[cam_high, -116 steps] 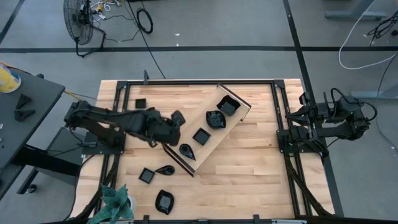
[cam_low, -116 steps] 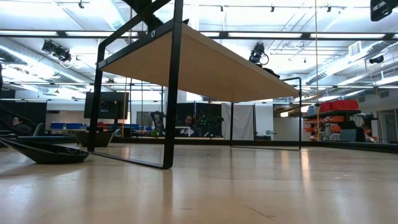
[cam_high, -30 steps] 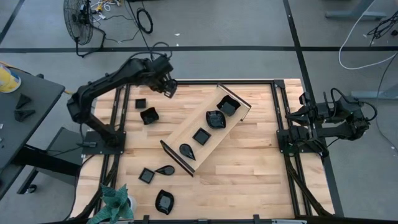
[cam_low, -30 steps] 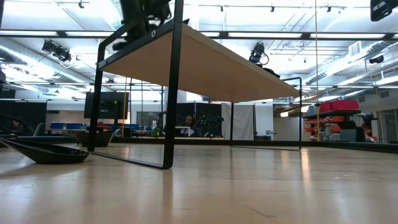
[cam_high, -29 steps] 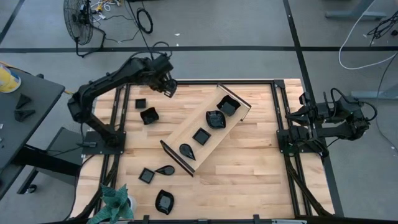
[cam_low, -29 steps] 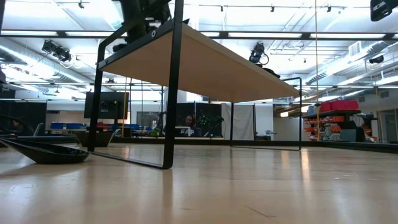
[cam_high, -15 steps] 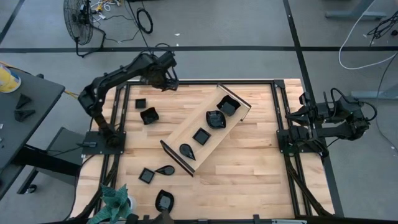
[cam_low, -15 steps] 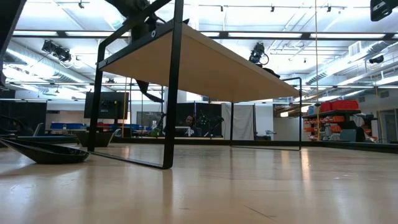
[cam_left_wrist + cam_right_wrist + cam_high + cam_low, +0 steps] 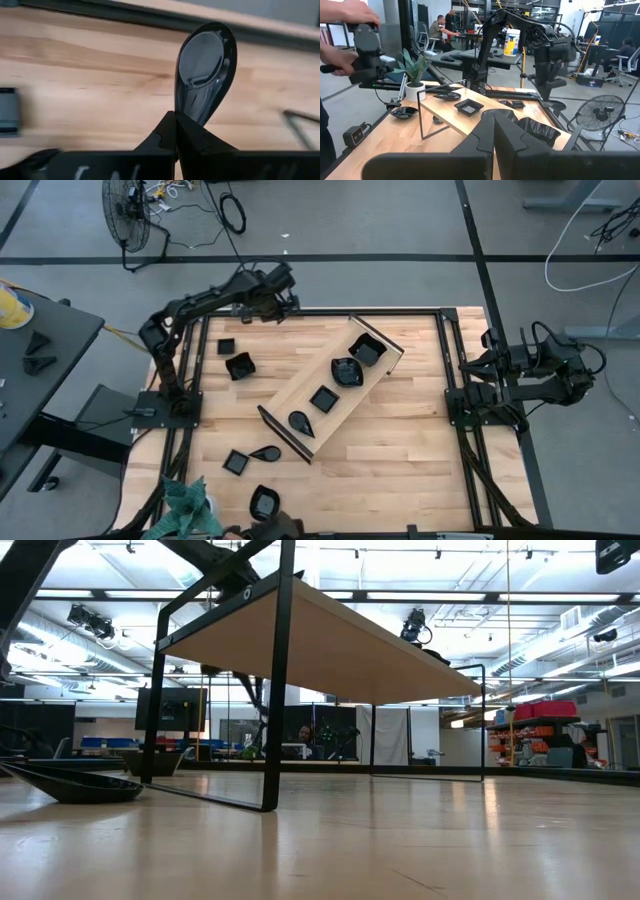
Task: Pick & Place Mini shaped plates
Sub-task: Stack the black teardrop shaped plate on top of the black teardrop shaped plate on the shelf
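Above the tabletop's (image 9: 400,440) far edge, your left end effector (image 9: 283,302) is pinching a teardrop plate (image 9: 204,70) shut by its narrow tip, long axis pointing straight ahead; the tray (image 9: 306,395) is lying nearer this arm

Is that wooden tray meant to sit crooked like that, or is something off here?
The light-wood tray lies diagonally across the table, not square to its edges. Black plates sit scattered outside it, near the left edge and the front. The left gripper pinches a teardrop plate by its narrow end.

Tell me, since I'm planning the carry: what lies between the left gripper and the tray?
In the high view, only bare table between the left gripper and the tray.
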`<state>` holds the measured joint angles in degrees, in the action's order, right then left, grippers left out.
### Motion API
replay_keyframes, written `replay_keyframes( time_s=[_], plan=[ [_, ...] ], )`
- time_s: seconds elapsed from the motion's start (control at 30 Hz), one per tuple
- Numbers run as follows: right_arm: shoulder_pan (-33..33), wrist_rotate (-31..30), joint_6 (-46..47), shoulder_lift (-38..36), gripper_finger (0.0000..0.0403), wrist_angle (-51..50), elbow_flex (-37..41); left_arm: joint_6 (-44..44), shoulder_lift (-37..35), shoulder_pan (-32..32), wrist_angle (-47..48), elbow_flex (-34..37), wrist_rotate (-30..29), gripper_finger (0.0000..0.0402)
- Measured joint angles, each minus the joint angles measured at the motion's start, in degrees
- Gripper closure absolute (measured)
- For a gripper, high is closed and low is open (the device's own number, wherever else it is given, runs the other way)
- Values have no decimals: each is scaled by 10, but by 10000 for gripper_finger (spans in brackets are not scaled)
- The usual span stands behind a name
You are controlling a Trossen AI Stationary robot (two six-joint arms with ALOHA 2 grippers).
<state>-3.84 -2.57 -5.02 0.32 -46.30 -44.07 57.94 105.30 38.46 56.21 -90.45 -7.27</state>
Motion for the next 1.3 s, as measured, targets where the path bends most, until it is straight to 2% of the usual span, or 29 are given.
replay_keyframes(
  time_s=[0.1, 0.3, 0.7, 1.07, 1.3],
  plan=[
    [0, 0, 0, 0, 392, 0, 0, 33, 1, -9, -47, 15, 0, 397],
    [0, 0, 0, 0, 392, 0, 0, 101, 1, -25, -150, 105, 44, 397],
    [0, 0, 0, 0, 392, 0, 0, 278, 1, -41, -214, 222, 72, 397],
    [0, 0, 0, 0, 392, 0, 0, 417, 1, -46, -282, 273, 70, 397],
    [0, 0, 0, 0, 392, 0, 0, 419, 0, -45, -295, 275, 58, 395]
  ],
)
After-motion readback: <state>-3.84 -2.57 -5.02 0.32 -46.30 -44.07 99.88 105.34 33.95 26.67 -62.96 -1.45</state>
